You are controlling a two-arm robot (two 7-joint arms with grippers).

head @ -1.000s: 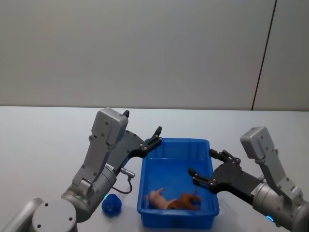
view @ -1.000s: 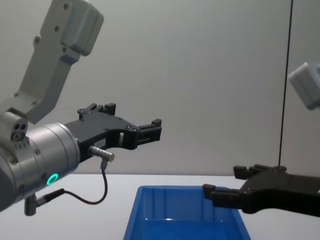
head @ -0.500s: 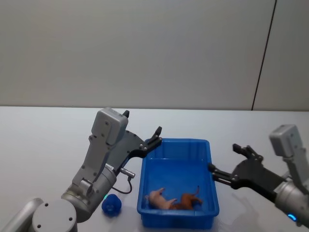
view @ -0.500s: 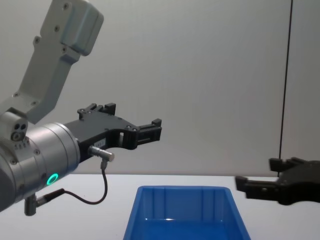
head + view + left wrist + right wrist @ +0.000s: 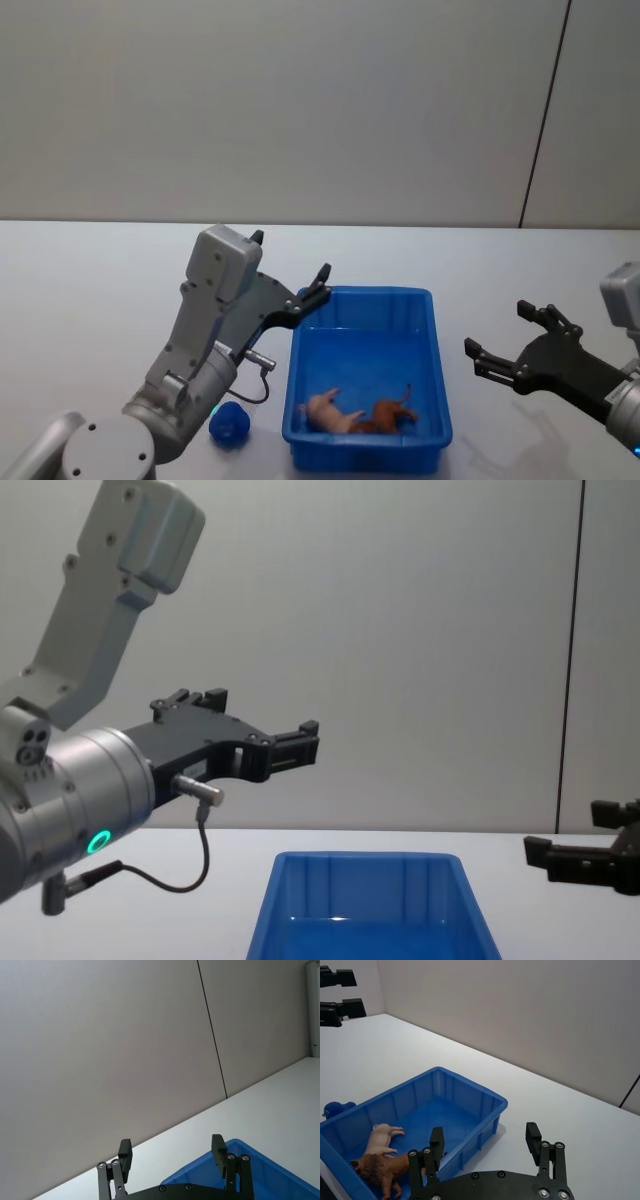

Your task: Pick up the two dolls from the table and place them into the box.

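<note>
Pink doll (image 5: 326, 410) and lion doll (image 5: 387, 414) lie side by side in the blue bin (image 5: 368, 292). Left gripper (image 5: 314, 286) and right gripper (image 5: 497, 331) flank it, fingers spread.

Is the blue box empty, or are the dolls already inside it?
Not empty. Two dolls lie on the floor of the box, near its front wall: a pale doll and a brown doll.

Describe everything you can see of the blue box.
The box is a bright blue, rectangular plastic bin with a thick rim, sloping walls and ribbed inner sides. It stands upright and open on the white table. A pale doll and a brown lion doll lie inside at its near end. The open left gripper hovers at its far left corner; the open right gripper hangs clear to its right.
</note>
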